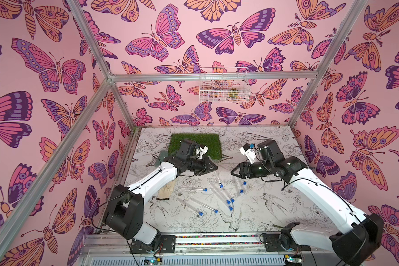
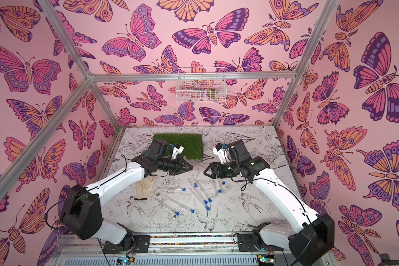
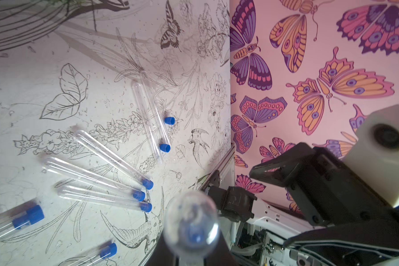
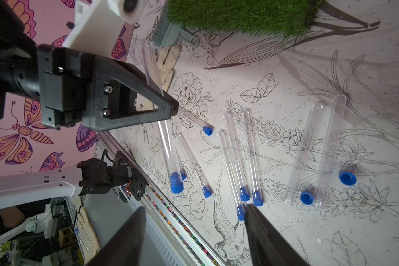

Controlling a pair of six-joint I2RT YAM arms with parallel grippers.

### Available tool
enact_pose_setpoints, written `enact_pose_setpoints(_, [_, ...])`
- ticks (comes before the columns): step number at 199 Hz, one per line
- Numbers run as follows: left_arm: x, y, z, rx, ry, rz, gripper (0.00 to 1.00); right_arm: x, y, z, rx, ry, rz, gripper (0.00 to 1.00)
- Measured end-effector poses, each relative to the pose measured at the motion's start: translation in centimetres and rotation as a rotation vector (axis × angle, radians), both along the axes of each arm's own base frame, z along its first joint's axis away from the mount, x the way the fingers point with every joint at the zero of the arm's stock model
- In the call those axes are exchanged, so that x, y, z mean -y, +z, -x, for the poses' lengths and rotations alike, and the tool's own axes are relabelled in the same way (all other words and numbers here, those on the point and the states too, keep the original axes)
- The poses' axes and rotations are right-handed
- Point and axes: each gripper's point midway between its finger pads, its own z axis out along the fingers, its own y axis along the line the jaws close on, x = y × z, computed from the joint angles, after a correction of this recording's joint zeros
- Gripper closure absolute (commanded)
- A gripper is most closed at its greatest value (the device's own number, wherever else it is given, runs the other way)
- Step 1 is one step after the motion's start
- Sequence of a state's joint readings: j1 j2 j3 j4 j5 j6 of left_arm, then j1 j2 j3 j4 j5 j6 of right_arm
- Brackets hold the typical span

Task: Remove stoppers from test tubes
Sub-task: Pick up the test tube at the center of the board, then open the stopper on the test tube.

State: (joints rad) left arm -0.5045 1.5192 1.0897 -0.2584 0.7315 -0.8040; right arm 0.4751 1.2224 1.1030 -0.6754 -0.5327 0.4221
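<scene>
1. Stoppers (image 4: 257,199) still plug several tubes (image 4: 251,156) lying on the table (image 1: 274,207). Two loose stoppers (image 4: 347,178) lie beside two open tubes (image 4: 331,138).
2. The left gripper (image 1: 214,167) has its fingers pressed onto the held tube (image 4: 151,64), pinching it about mid-length above the table.
3. That tube's long axis runs far-to-near. Its rounded end points toward the grass mat (image 1: 195,142), and its plugged end (image 4: 176,184) hangs below the jaws, toward the front edge. The plug looks to be seated still.
4. The right gripper (image 1: 234,172) faces the left one, just apart from it, with fingers spread and nothing between them.
5. Seen from the right wrist, the held tube's plug sits ahead of the spread fingers and off their centre line, not yet between them. In both top views it lies nearer the front edge than the right fingertips.
6. The right arm is free and is the nearer one. By my judgement it must shift toward the left arm and the front edge to straddle the plug. It should then pull along the tube's axis, away from the left jaws; a sideways pull could lever the tube in its pinch.
</scene>
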Motion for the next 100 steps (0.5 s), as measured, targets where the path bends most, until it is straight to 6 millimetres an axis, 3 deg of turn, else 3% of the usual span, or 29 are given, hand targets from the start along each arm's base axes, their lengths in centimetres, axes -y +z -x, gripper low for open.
enact_pose_setpoints(35, [-0.1,-0.1,-1.3,-0.044,0.097,0.004,0.92,0.6,-0.6,-0.6,-0.036,-0.049,-0.037,0.29])
enact_pose_setpoints(100, [-0.3,0.6,-3.4,-0.097,0.254,0.041,0.92,0.1,0.1,-1.0,-0.054,-0.08,-0.142,0.27])
